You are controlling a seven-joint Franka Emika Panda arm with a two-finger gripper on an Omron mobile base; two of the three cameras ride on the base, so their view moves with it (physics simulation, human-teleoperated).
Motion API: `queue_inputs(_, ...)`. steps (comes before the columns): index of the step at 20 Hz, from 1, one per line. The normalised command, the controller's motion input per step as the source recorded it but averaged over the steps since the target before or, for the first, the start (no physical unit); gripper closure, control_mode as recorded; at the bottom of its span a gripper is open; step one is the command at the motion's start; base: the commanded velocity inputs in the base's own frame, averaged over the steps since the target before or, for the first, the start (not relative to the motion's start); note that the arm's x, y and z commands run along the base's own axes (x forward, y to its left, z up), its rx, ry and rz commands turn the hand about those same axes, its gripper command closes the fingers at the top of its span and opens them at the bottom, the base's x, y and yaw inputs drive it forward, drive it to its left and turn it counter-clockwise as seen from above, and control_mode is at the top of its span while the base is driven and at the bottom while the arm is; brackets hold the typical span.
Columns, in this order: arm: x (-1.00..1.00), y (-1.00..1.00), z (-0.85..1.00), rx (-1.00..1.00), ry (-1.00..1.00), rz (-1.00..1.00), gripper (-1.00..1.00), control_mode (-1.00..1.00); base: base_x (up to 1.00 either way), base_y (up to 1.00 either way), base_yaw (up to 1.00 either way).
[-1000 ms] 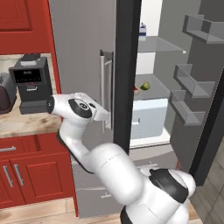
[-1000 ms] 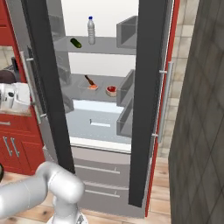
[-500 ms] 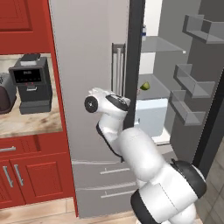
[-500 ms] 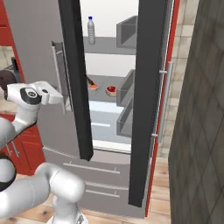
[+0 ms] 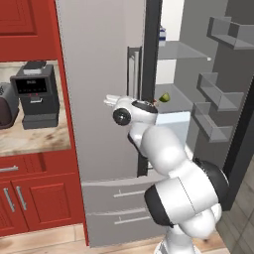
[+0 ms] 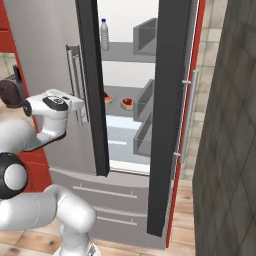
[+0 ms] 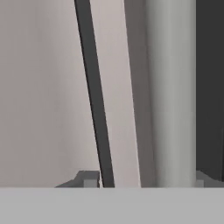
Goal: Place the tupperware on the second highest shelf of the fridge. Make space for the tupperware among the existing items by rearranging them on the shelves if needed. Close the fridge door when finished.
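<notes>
Standing upright with its long axis vertical, the fridge (image 5: 99, 99) is showing its left door swung partly open, its dark edge running top to bottom and blocking much of the white interior in both base views. The gripper (image 6: 80, 104) is sitting at the left door's bar handle (image 6: 75, 85), but the wrist and door edge are covering the fingertips, so I cannot tell whether they are spread, pressed together or pinching the bar; in the hand view only two small grey fingertip corners are peeking up at 6 o'clock, with a vertical pale bar and a dark slanted line between them and nothing clearly gripped. The fridge door (image 6: 172, 115) on the right is hanging wide open, its edge toward the right base camera, its handle (image 6: 186, 120) vertical and its grey bins (image 5: 218, 94) facing inward. A clear bottle with a blue cap (image 6: 104, 34) is standing upright on an upper shelf (image 6: 125, 52); in the left base view it is nearly hidden by the door edge. Two small reddish round things (image 6: 128, 103) are lying on a lower shelf, too small to identify, and a yellow-green rounded item (image 5: 164, 97) is lying clear of the door edge. A coffee machine (image 5: 34, 94) is sitting on the desk (image 5: 30, 139) at 9 o'clock.
</notes>
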Motion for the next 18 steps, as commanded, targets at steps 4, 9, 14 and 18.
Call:
queue_inputs(4, 0.04, -0.02, 0.6, 0.02, 0.02, 0.0, -1.0, -1.0, 0.0, 0.0, 0.0)
queue_inputs(9, -0.06, 0.15, 1.0, 0.0, -0.03, 0.02, -1.0, -1.0, 0.0, 0.0, 0.0)
queue_inputs(14, -0.22, 0.23, 1.0, 0.0, 0.0, 0.04, -1.0, -1.0, 0.0, 0.0, 0.0)
queue_inputs(18, -0.72, 0.09, 1.0, 0.0, 0.03, 0.03, -1.0, -1.0, 0.0, 0.0, 0.0)
